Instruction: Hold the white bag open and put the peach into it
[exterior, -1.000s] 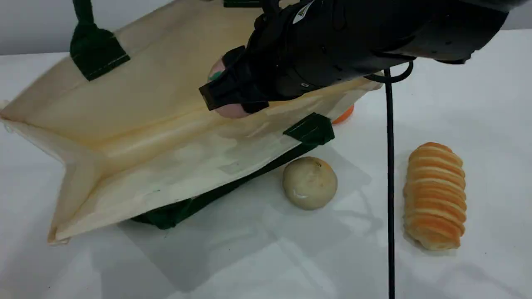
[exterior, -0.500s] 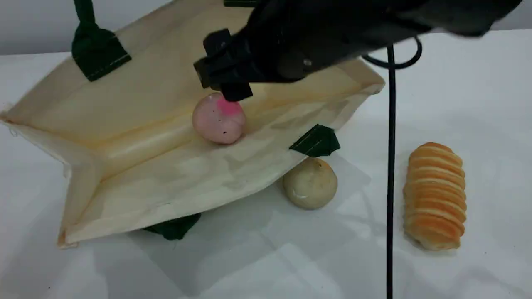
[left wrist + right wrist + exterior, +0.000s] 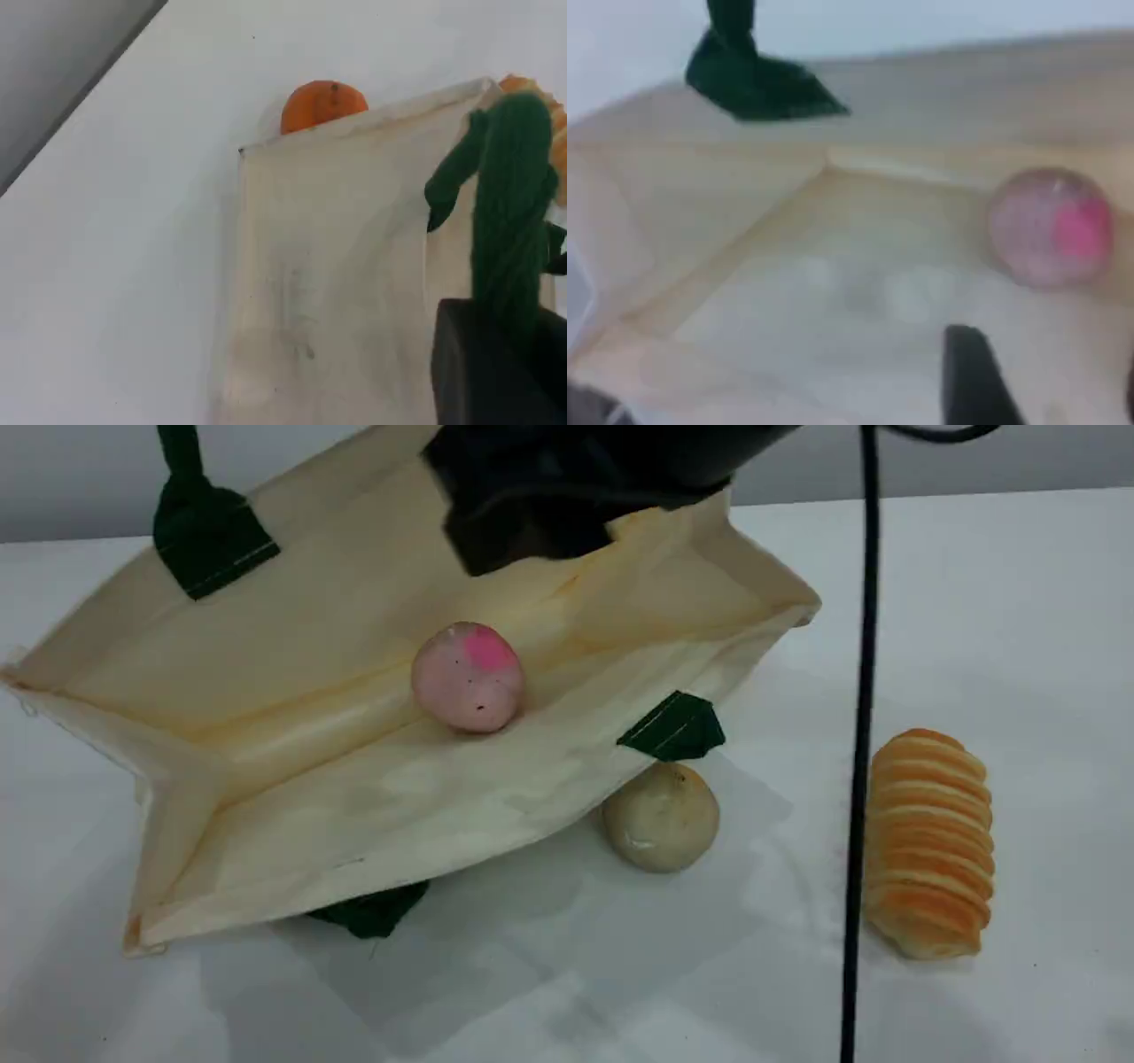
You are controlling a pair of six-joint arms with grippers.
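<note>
The white bag [image 3: 354, 797] lies on its side with its mouth open toward the camera. Its upper side hangs from a dark green rope handle [image 3: 509, 204]. My left gripper [image 3: 514, 345] is shut on that rope; it is out of the scene view. The peach [image 3: 467, 677] rests inside the bag on the lower wall, pink patch up, and it also shows in the right wrist view as the peach [image 3: 1050, 226]. My right gripper [image 3: 1050, 381] hovers above and behind it, fingers apart and empty, a blurred dark mass [image 3: 532, 522] in the scene view.
A beige round bun [image 3: 661, 815] lies against the bag's lower edge, and a striped bread roll [image 3: 928, 841] lies to the right. An orange fruit [image 3: 323, 104] sits behind the bag. A black cable [image 3: 859, 735] hangs down the right side.
My right gripper let go of the peach, which dropped into the bag. The gripper then lifted up and back toward the top edge. The bag's mouth shifted slightly.
</note>
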